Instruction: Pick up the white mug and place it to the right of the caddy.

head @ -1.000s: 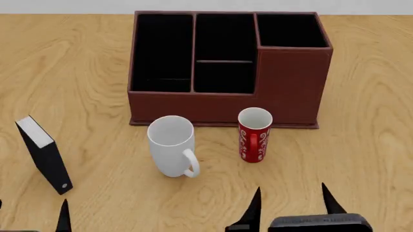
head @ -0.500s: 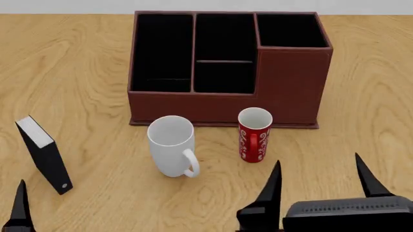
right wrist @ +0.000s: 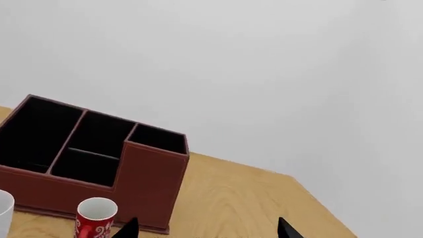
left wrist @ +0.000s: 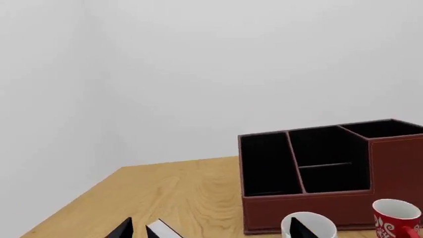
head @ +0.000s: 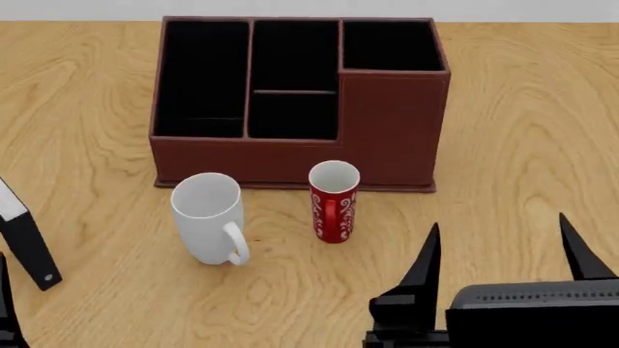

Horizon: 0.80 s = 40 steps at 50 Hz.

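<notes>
Two mugs stand upright on the wooden worktop (head: 522,109), and neither one is touched by a pincer. The right pincer (head: 498,250) is wide open and holds nothing. Its two black fingertips (head: 428,250) point up and stand far apart, low over the bare wood.

The white mug (head: 209,218) sits well off to the left of the right pincer and a bit farther out from the robot. Its handle points toward the robot. The red mug (head: 333,201) is nearer, just past the right pincer's left fingertip and a little to the left of it. The two mugs are near each other but do not touch.

The caddy (head: 298,101) is the big brown box with black insides. It sits beyond both mugs, farther out from the right pincer. Its tall corner part is the part closest to straight ahead of that pincer. The wood to the right of the caddy, ahead of the right pincer, is bare.

The left pincer (left wrist: 208,229) shows only as two small black tips in its own wrist view. These tips stand well apart with nothing between them, so it is open too. The white mug is ahead of it and to its right. A black box (head: 25,235) with a white edge stands just beside the left pincer.
</notes>
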Tool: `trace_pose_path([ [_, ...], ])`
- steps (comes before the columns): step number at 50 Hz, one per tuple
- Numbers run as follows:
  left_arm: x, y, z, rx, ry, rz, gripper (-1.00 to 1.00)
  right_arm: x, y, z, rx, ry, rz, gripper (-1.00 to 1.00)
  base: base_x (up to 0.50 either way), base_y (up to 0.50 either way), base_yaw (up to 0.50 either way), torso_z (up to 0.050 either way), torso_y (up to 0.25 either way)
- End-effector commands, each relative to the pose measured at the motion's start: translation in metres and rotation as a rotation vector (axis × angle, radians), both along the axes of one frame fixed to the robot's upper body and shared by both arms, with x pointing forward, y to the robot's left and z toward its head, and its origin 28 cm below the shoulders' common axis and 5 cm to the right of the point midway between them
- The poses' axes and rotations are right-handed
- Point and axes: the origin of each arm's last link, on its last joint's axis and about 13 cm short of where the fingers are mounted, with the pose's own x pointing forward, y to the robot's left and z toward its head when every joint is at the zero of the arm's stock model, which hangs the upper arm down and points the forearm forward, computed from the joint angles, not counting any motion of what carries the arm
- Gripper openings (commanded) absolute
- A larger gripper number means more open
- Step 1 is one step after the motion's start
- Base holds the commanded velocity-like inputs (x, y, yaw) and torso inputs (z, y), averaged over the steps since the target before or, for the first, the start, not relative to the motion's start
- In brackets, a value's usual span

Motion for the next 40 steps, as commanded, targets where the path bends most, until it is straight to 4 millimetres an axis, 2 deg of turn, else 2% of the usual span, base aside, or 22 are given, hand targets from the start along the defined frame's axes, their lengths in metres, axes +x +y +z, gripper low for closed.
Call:
trace_pose_path([
  [1, 0.0016, 0.0002, 0.0022, 0.003, -0.007, 0.002, 1.00, 0.0002, -0.0016, 0.0014, 0.014, -0.027, -0.012, 1.00, 0.00, 0.01, 0.00, 0.000, 0.000],
  [14, -0.0022, 0.0000, 0.0048, -0.017, -0.032, -0.026, 1.00, 0.0013, -0.0022, 0.0068, 0.011, -0.046, -0.054, 1.00, 0.02, 0.00, 0.00, 0.000, 0.000],
  [40, -0.0028, 0.0025, 0.0059, -0.029, -0.033, -0.005, 1.00, -0.0006, -0.0049, 0.0048, 0.008, -0.030, -0.062, 1.00, 0.50, 0.00, 0.00, 0.000, 0.001],
])
